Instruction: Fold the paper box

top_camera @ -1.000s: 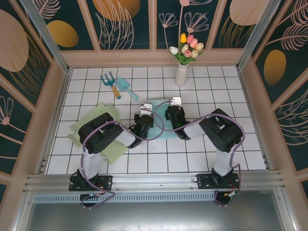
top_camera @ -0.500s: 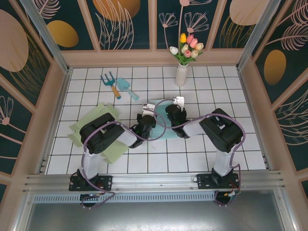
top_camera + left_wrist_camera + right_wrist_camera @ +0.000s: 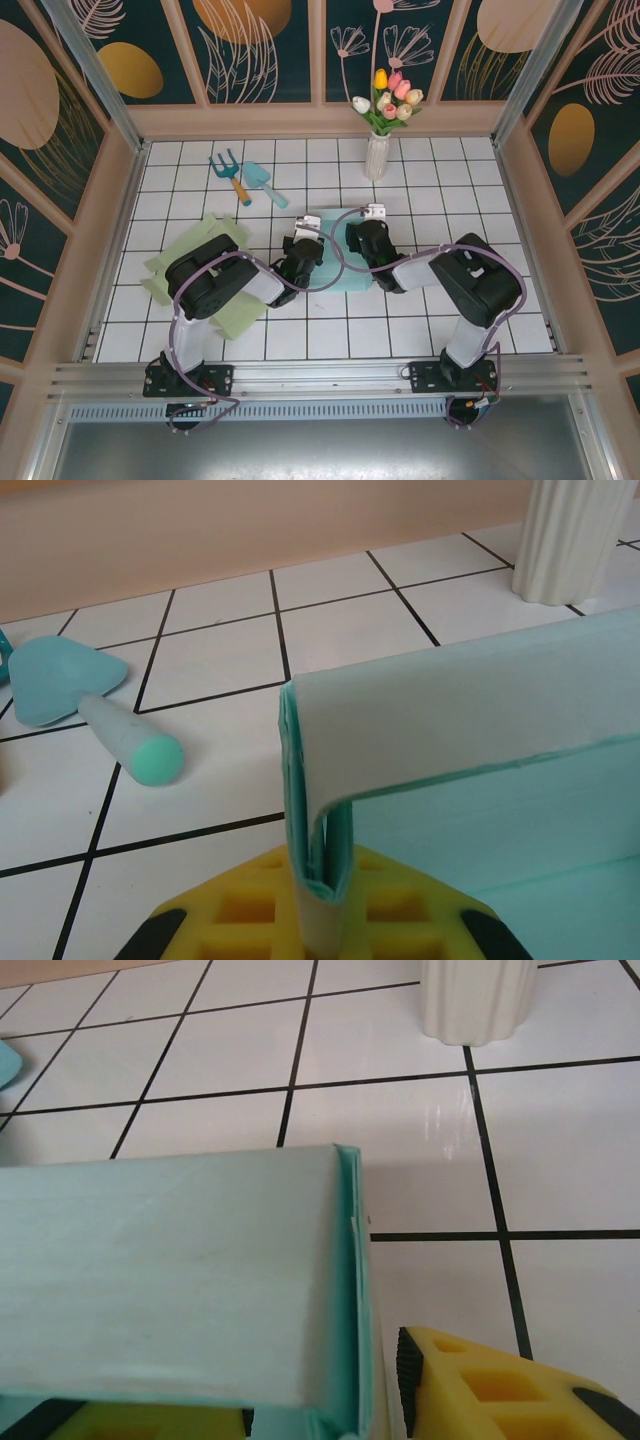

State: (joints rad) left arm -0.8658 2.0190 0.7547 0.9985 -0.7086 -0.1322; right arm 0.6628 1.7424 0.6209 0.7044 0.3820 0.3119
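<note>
Two grippers meet near the middle of the white tiled table (image 3: 520, 200), one at each end of the far wall of a pale teal paper box (image 3: 480, 710). The left gripper (image 3: 322, 900) has its yellow fingers pressed together on the left end of that wall, pinching the doubled-over paper so that it stands upright. The right gripper (image 3: 330, 1410) sits at the right end of the same wall. Its fingers are parted, with a thin gap between the right pad (image 3: 480, 1390) and the paper's edge.

Over the last second those fingers have spread and the right arm has swung a little to the right, while the left grip has not changed. This looks like the right side letting go of a pressed crease, leaving the left side alone to keep the wall up. A soft crease might spring back.

The rest of the box lies flat on the near side of the fold. A white vase (image 3: 376, 155) of tulips stands close beyond the fold and would block any push farther away. A toy fork (image 3: 228, 172) and trowel (image 3: 262, 184) lie to the far left, side by side. Green sheets (image 3: 225, 300) lie on the near left, under the left arm.
</note>
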